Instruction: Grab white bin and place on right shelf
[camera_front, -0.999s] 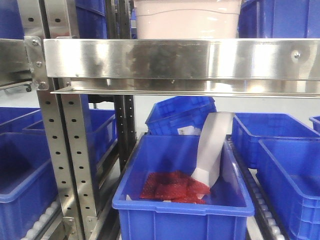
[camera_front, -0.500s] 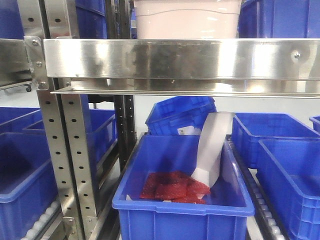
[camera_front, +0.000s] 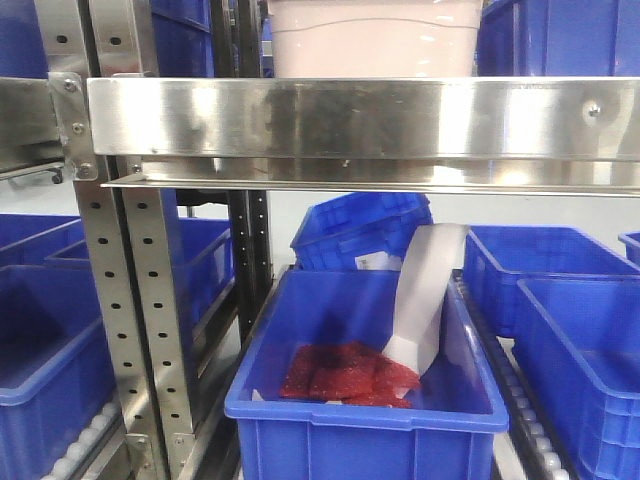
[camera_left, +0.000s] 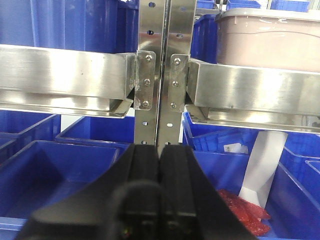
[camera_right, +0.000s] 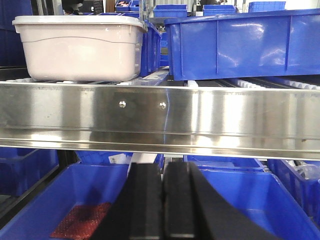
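The white bin (camera_front: 375, 38) is a pinkish-white translucent tub resting on the right shelf (camera_front: 360, 118), behind its shiny steel front rail. The left wrist view shows the bin (camera_left: 270, 42) at upper right, and the right wrist view shows the bin (camera_right: 82, 47) at upper left on the shelf rail (camera_right: 160, 115). My left gripper (camera_left: 160, 146) is shut and empty, below the rails in front of the perforated uprights (camera_left: 160, 75). Below the shelf rail, my right gripper (camera_right: 163, 165) is also shut with nothing in it. Neither gripper touches the bin.
A large blue crate (camera_right: 245, 45) sits on the shelf right of the bin. Below, an open blue crate (camera_front: 370, 400) holds red bubble-wrap packets (camera_front: 345, 372) and a white sheet (camera_front: 425, 295). More blue crates (camera_front: 570, 320) flank it on the lower levels.
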